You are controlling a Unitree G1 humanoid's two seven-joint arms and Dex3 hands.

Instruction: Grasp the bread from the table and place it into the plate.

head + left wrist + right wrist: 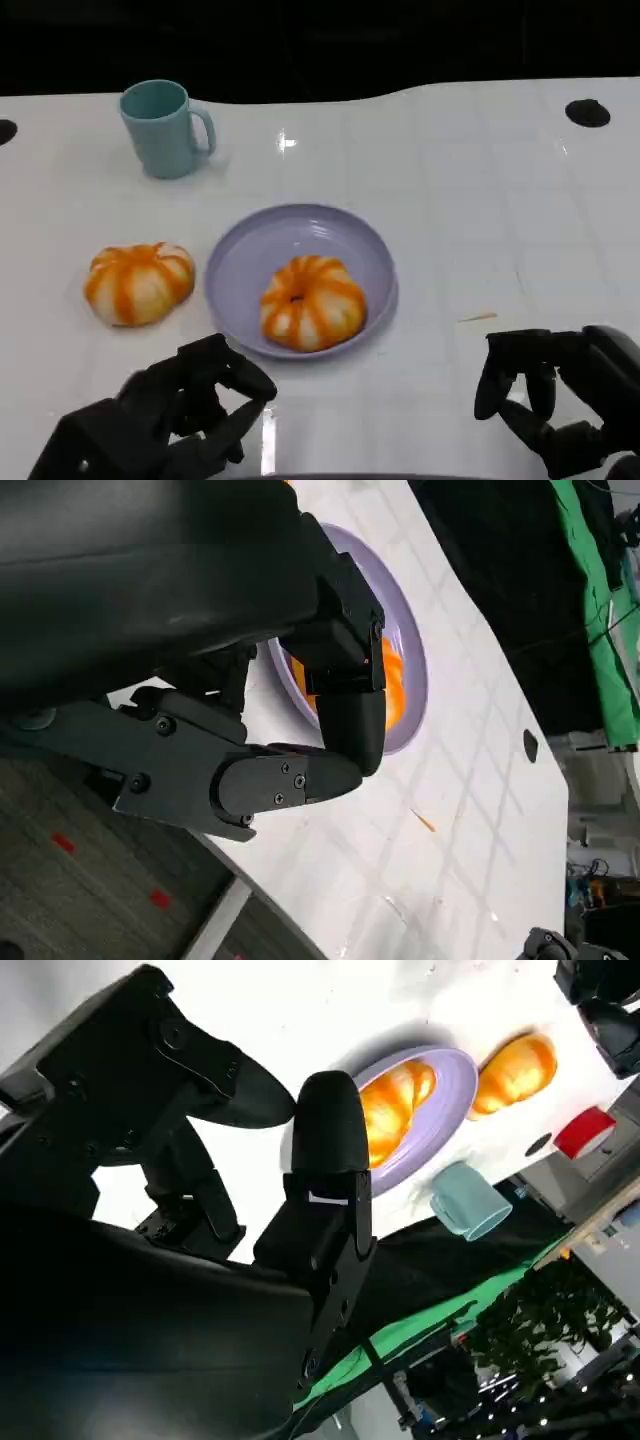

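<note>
One bread on the plate, one beside it, both hands holding nothing

The white table (480, 200) fills the frame; at centre sits the lilac plate (250, 250) with a round orange-striped bread (311, 301) in its lower right part, top up, no clear long axis. A second bread (139, 282) lies left of the plate, apart from it. A teal mug (160, 128) stands upper left, handle pointing right. The left hand (190, 410) at lower left and right hand (545, 400) at lower right have curled, nearly closed fingers, grasping nothing.

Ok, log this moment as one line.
left hand nearly closed | right hand nearly closed | one bread in plate | other bread on table
</note>
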